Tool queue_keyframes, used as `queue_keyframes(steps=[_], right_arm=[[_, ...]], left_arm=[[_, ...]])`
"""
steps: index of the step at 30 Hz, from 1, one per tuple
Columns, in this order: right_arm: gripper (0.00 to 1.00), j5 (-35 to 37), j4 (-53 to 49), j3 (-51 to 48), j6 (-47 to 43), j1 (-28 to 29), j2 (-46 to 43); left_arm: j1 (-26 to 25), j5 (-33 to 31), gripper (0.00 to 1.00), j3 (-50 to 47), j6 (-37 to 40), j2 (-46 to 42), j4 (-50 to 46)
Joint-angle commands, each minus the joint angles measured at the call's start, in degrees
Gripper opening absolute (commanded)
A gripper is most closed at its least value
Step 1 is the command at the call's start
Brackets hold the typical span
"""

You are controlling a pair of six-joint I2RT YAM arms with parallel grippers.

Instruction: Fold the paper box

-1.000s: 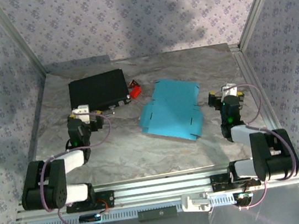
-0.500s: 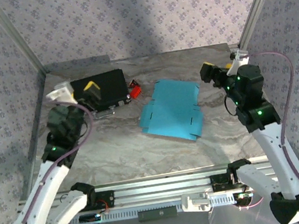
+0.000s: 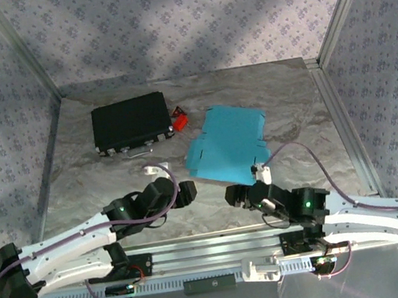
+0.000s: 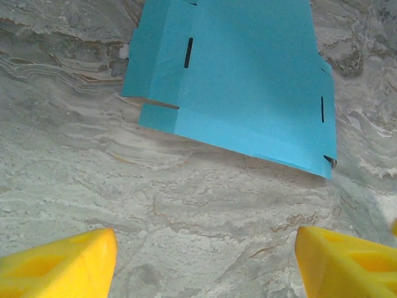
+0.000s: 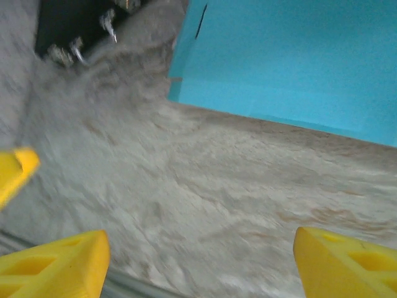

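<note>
1. At the far left of the marbled grey surface (image 3: pixel 115 183) lay a large black rectangular box (image 3: pixel 130 121) with a small red object (image 3: pixel 179 119) touching its right end. Neither belonged to the fold.
2. The left pincer (image 3: pixel 187 194) hovered well above the surface, just short of the sheet's near-left corner. In its wrist view, the left pincer (image 4: pixel 205 261) was spread wide, its yellow fingers (image 4: pixel 62 261) at the 2 lower corners with nothing between them.
3. The paper box (image 3: pixel 228 145), a thin light-blue die-cut card sheet with slots and flaps, lay flat and unfolded at mid-surface, right of the black box. Its near edge (image 4: pixel 248 146) faced both arms.
4. The right pincer (image 3: pixel 234 196) hovered near that edge too. It was also spread and empty in its blurred wrist view (image 5: pixel 201 261).
5. The step appeared to be the approach. It would likely go best if 1 pincer pinned the main panel while the other slid a finger under a side flap and lifted along the crease. Such light card would probably skate if pushed from 1 side only.
</note>
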Motion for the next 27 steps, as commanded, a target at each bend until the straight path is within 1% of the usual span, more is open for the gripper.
queue_keyframes(steps=[1, 2, 3, 5, 7, 9, 12, 16, 18, 21, 25, 27], right_arm=[[0.79, 9.32, 20.43, -9.06, 17.31, 0.58, 2.68], [0.79, 10.57, 24.45, -10.8, 18.56, 0.58, 3.41], [0.78, 11.87, 25.75, -11.41, 19.25, 0.56, 3.6], [0.79, 14.46, 23.58, -11.18, 22.81, 0.37, 3.46], [0.79, 14.77, 22.57, -11.74, 27.17, -0.76, 3.48], [0.79, 12.27, 23.14, -13.1, 32.45, -3.4, 4.62], [0.78, 9.32, 29.24, -14.53, 34.89, -5.86, 8.34], [0.76, 5.61, 30.16, -12.62, 39.16, -7.57, 14.02], [0.76, 4.76, 33.37, -12.72, 42.09, -7.59, 17.95], [0.75, 3.65, 38.17, -12.56, 43.76, -8.28, 22.98], [0.74, 3.37, 43.19, -12.14, 44.24, -9.88, 27.79], [0.72, 3.41, 47.37, -12.5, 43.89, -11.06, 30.22]], left_arm=[[-2.82, -3.88, 0.75, 3.46, -1.59, 1.46, 1.42], [-3.42, -3.93, 0.75, 3.16, -1.49, 1.36, 2.34], [-3.84, -3.89, 0.74, 2.68, -1.73, 0.85, 3.33], [-4.08, -3.81, 0.74, 0.81, -2.19, -0.52, 5.5], [-4.15, -3.77, 0.74, -0.94, -2.66, -2.24, 6.94], [-4.15, -4.04, 0.74, -1.85, -2.59, -3.98, 7.06], [-4.09, -4.37, 0.74, -2.3, -2.19, -6.0, 6.34], [-4.15, -4.34, 0.74, -3.05, -2.44, -7.34, 5.84], [-4.15, -4.13, 0.74, -3.68, -2.81, -8.2, 5.98], [-4.13, -3.8, 0.74, -4.32, -2.81, -9.78, 6.1], [-4.13, -3.44, 0.74, -4.91, -2.19, -11.94, 6.09], [-4.1, -3.43, 0.74, -5.26, -2.19, -12.8, 6.06]])
